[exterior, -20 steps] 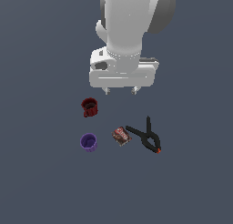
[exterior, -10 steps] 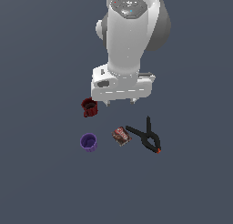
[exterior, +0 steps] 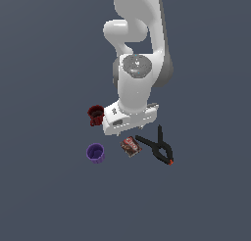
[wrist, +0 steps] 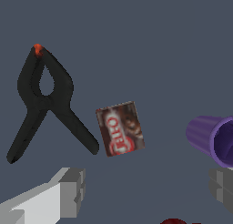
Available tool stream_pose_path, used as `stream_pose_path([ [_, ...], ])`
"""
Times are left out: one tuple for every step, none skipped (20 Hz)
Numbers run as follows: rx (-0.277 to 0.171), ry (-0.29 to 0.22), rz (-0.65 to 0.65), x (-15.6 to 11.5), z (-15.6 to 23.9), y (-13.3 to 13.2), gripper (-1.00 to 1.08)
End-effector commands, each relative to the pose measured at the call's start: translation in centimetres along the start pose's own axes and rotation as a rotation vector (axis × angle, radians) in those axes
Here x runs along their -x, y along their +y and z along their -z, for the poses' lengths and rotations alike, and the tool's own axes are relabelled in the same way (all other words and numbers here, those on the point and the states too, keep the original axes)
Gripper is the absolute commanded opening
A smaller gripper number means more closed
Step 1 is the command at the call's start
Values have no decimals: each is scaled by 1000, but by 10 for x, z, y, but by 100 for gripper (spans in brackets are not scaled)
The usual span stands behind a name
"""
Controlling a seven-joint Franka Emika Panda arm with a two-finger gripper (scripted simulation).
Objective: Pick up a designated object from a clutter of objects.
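The designated object, a small flat brown and red box (exterior: 130, 146) with white lettering, lies flat between the purple cup (exterior: 95, 153) and the black spring clamp (exterior: 158, 147). The dark red mug (exterior: 95, 115) stands beside my hand. My gripper (exterior: 131, 129) hangs well above and short of the box and is open and empty. In the wrist view the box (wrist: 120, 129) lies ahead of the gap between my fingers (wrist: 70, 191), with the clamp (wrist: 43, 100) on one side and the purple cup (wrist: 214, 139) on the other. Nothing is between the fingers.
The clamp's orange tip (exterior: 170, 162) points away from the box. Its nearest handle ends close to the box's edge. A sliver of the red mug (wrist: 175, 221) shows at the wrist view's edge. The floor (exterior: 49, 201) is plain dark grey.
The arm has come down and forward, bringing the hand from above the mug's level to a point still well above and short of the box. The objects have not moved.
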State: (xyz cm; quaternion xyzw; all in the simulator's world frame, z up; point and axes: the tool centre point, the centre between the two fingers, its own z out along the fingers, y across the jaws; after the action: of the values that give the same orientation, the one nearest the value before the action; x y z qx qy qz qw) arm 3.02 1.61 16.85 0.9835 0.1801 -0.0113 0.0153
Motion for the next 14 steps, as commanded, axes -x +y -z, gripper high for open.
stream_pose_path([
  [-3,6,61,-3,-27,-1,100],
  [-4,8,82,-4,-36,-2,100],
  [-6,11,102,-5,-44,-3,100],
  [-8,13,120,-5,-53,-4,100],
  [-10,15,137,-6,-60,-5,100],
  [-11,17,153,-6,-67,-6,100],
  [-13,19,167,-6,-73,-6,100],
  [-15,21,180,-6,-79,-7,100],
  [-16,23,191,-6,-84,-8,100],
  [-18,25,201,-6,-88,-9,100],
  [-19,26,210,-6,-92,-10,100],
  [-20,28,217,-6,-95,-10,100],
  [-21,29,223,-6,-98,-11,100],
  [-22,30,228,-6,-100,-11,100],
])
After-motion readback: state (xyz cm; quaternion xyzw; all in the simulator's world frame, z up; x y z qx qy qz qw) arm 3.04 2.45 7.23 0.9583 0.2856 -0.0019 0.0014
